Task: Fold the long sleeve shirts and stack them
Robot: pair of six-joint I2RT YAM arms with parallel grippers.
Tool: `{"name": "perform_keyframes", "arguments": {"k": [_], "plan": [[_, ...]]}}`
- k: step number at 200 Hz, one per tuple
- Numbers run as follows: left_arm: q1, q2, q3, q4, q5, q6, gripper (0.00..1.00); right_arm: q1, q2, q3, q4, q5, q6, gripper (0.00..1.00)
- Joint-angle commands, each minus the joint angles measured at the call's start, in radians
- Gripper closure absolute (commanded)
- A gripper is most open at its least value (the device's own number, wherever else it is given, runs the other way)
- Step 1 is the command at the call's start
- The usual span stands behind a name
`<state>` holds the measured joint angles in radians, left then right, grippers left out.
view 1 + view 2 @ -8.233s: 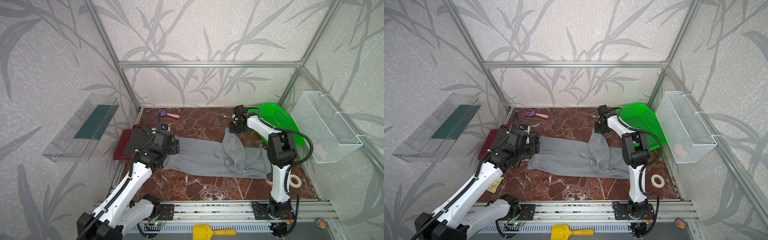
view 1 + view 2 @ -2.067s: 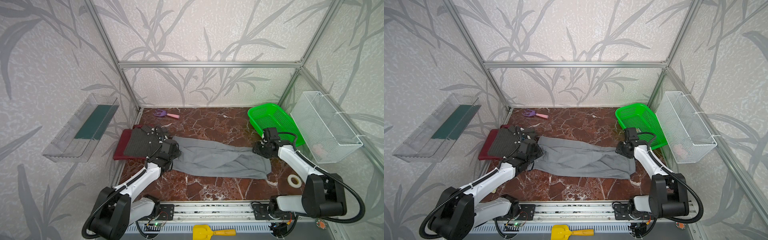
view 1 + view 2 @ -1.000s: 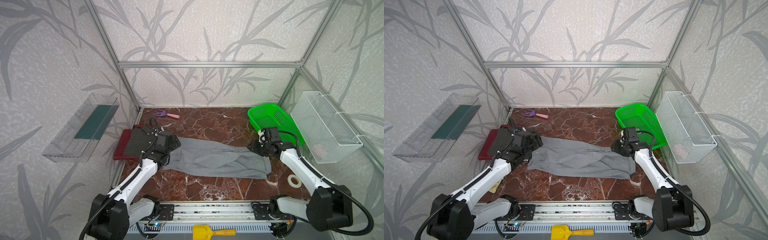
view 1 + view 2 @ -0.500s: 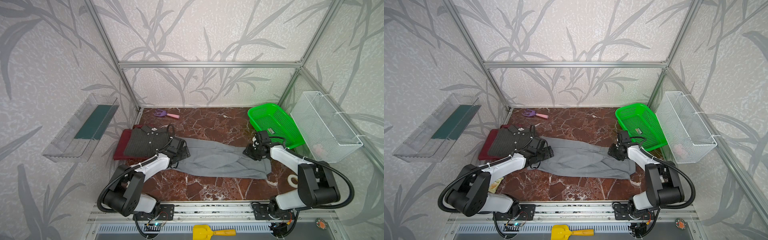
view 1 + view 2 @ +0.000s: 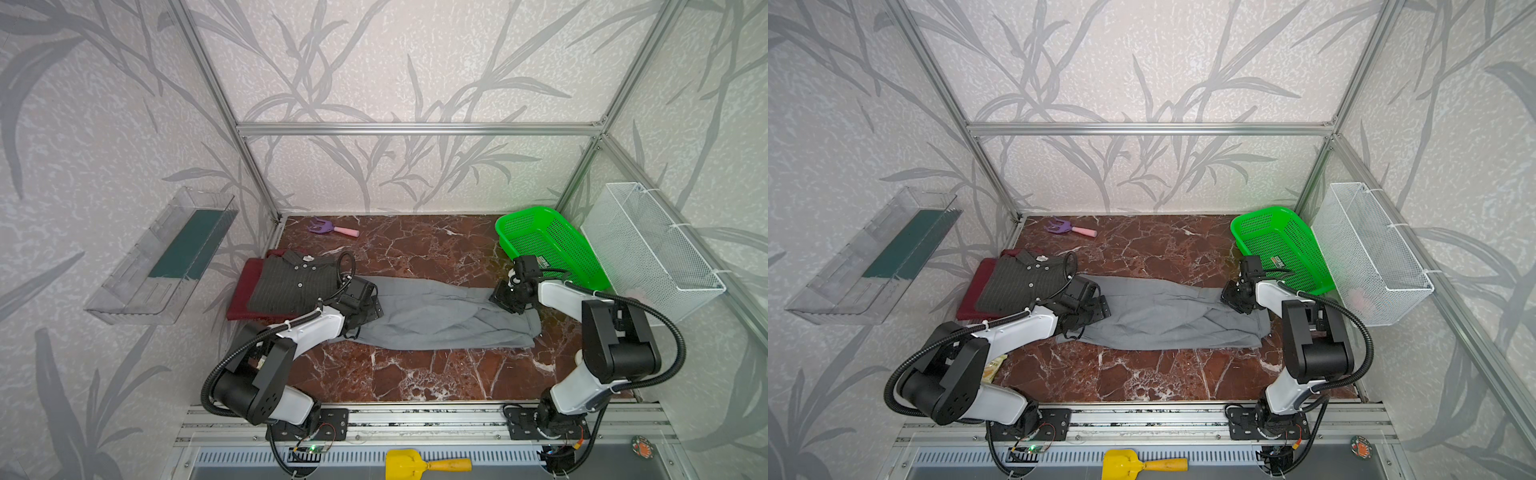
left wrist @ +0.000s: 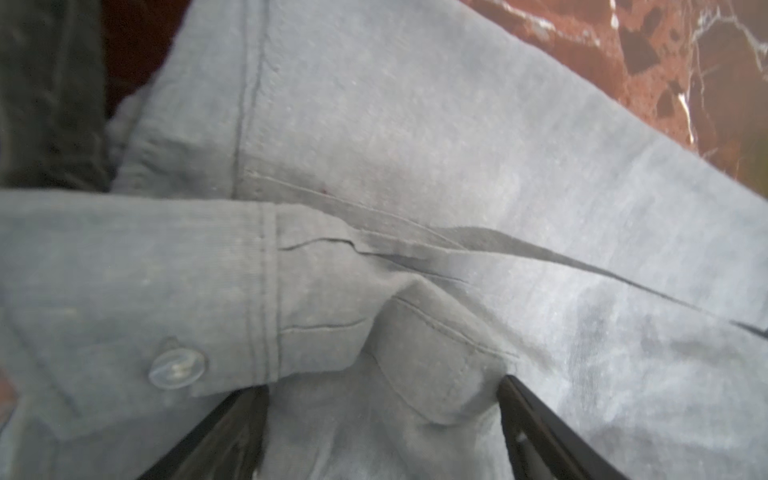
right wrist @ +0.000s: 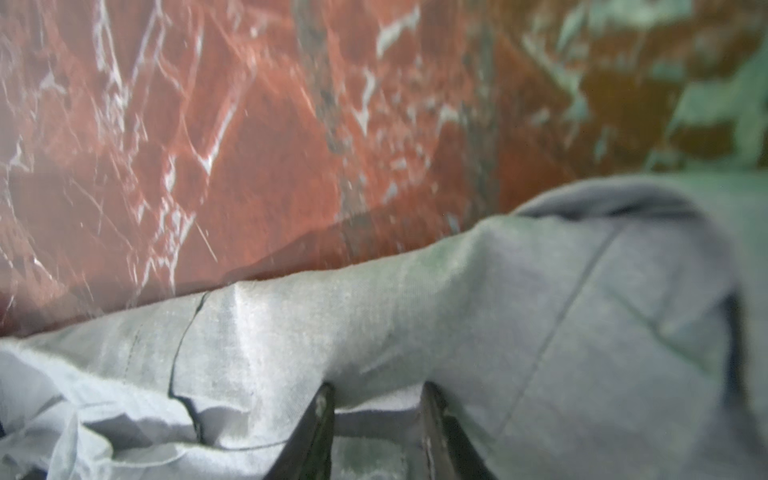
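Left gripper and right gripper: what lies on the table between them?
The light grey shirt lies there, spread out on the marble table from the left gripper to the right gripper. Both top views show it.

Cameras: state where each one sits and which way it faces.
Top views: high at the front, looking down on the table; both arms show.
Left wrist: on the left arm, close over the grey shirt; spread fingers show.
Right wrist: on the right arm, low along the shirt's edge; fingers show.
Shared: the grey shirt, in all.
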<state>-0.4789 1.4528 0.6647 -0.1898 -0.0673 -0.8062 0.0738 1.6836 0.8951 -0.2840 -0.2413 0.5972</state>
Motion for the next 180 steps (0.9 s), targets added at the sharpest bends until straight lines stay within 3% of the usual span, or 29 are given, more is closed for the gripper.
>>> {"name": "perform_keyframes", "arguments": {"k": [1,35,111,159,180], "plan": [[-0.060,-0.038,-0.049,-0.106,0.009,-0.103,0.12,0.033,0.078,0.069,-0.043,0.051,-0.008,0.64],[-0.147,-0.134,-0.130,-0.112,0.007,-0.213,0.12,0.079,0.188,0.199,-0.068,0.088,0.001,0.64],[-0.412,-0.346,-0.210,-0.201,-0.116,-0.490,0.12,0.175,0.433,0.577,-0.172,0.110,-0.042,0.63],[-0.699,-0.312,-0.151,-0.268,-0.319,-0.765,0.10,0.245,0.558,0.880,-0.287,0.088,-0.107,0.62],[-0.756,-0.277,-0.089,-0.296,-0.377,-0.777,0.08,0.254,0.570,0.995,-0.359,0.069,-0.131,0.61]]}}
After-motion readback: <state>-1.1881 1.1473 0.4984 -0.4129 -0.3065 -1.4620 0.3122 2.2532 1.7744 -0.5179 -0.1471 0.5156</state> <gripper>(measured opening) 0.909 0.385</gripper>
